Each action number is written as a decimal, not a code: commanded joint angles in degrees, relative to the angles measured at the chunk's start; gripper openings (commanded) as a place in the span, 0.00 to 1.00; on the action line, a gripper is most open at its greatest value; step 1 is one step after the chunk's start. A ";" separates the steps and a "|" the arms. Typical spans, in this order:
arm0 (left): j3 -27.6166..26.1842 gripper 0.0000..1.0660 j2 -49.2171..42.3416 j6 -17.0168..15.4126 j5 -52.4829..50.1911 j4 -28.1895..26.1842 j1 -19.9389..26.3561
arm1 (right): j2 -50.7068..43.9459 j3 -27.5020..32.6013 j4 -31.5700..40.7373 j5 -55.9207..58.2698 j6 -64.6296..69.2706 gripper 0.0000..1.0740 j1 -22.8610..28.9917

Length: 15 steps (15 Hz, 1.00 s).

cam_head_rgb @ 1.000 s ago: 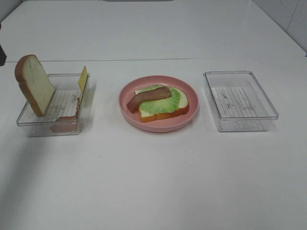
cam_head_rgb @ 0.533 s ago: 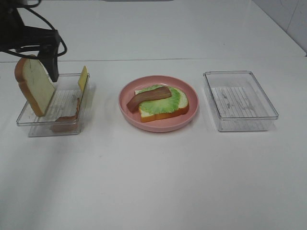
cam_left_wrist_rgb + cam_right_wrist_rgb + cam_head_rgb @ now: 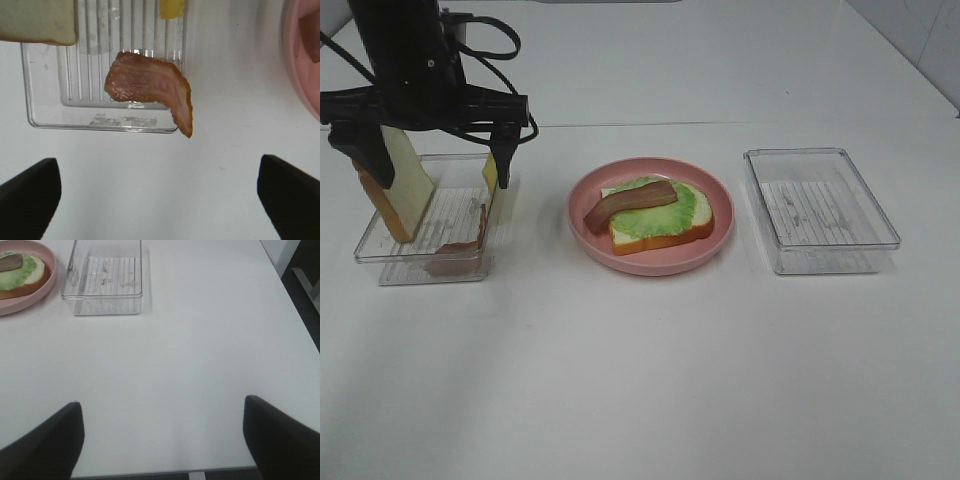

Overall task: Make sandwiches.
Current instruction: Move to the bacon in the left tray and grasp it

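The sandwich (image 3: 660, 215) is an open stack on the pink plate (image 3: 650, 262): a bread slice, green lettuce (image 3: 665, 215) and a bacon strip (image 3: 630, 203) on top. The left clear tray (image 3: 380, 255) holds an upright bread slice (image 3: 408, 190), a yellow cheese slice (image 3: 491, 172) and a bacon strip (image 3: 150, 87). My left gripper (image 3: 435, 165) hangs open above this tray, its fingers (image 3: 503, 165) spread wide and holding nothing. In the right wrist view my right gripper (image 3: 162, 440) is open over bare table. It is out of the high view.
An empty clear tray (image 3: 820, 210) stands right of the plate, also seen as the empty tray (image 3: 102, 285) in the right wrist view. The table's right edge (image 3: 295, 305) runs close by there. The plate rim (image 3: 300, 60) lies beside the left tray.
The left arm has swung in from the upper left and now hangs over the left tray. The food, plate and trays have not moved.
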 commanded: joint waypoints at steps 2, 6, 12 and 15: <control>-1.32 0.94 2.86 -0.92 0.63 0.06 -0.46 | -1.78 0.23 -0.23 -0.57 -0.40 0.79 -0.29; -1.26 0.94 3.72 -0.69 -4.93 -0.57 -0.46 | -1.78 0.23 -0.23 -0.57 -0.40 0.79 -0.29; -1.20 0.94 7.68 0.46 -4.47 -1.66 -0.29 | -1.78 0.23 -0.17 -0.57 -0.40 0.79 -0.29; -1.20 0.94 9.57 0.57 -6.30 -1.60 -0.29 | -1.78 0.23 -0.17 -0.57 -0.40 0.79 -0.29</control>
